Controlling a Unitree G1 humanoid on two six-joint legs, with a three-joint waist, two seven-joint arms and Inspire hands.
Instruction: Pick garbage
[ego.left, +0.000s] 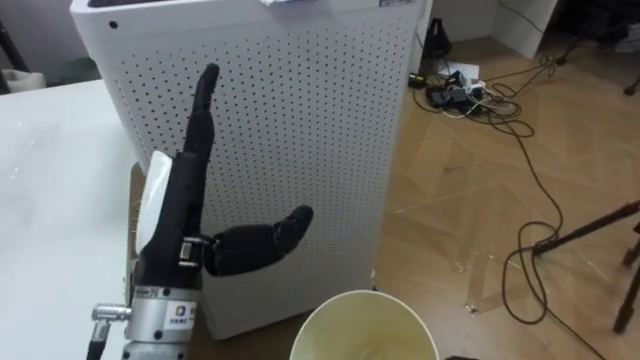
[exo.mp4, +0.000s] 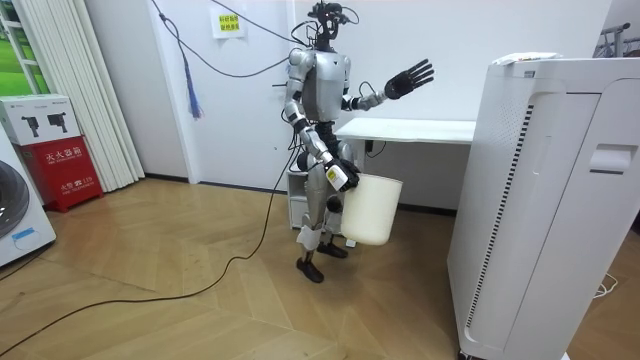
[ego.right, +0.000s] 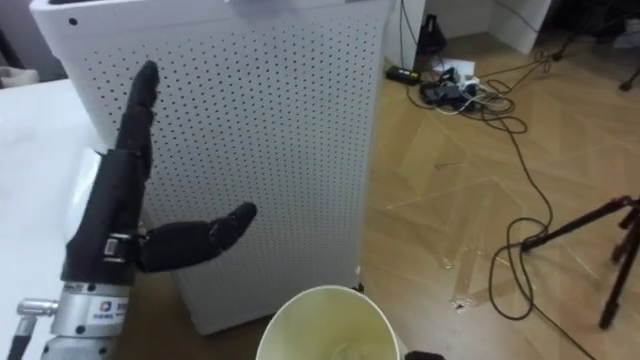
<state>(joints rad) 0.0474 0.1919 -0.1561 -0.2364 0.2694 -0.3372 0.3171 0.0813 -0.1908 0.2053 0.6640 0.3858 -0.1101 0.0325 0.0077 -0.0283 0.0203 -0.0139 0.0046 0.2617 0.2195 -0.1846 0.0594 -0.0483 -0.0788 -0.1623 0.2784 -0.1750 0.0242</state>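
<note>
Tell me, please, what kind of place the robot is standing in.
Probably an indoor test room or lab furnished like a home: light wooden parquet floor, a plain white table against the wall, a tall white perforated appliance, and loose black cables trailing across the floor.

Lab test room, wood floor (exo.mp4: 130, 230), tangle of cables (ego.left: 455, 92), tripod leg (ego.left: 590, 228), washing machine (exo.mp4: 15, 215), red extinguisher box (exo.mp4: 58, 165)

- The wall notice (exo.mp4: 227, 22) carries print too small to read.
- The red box (exo.mp4: 53, 150) bears white characters, not legible.
- The left hand (ego.left: 186, 190) has a small wrist label, unreadable.
</note>
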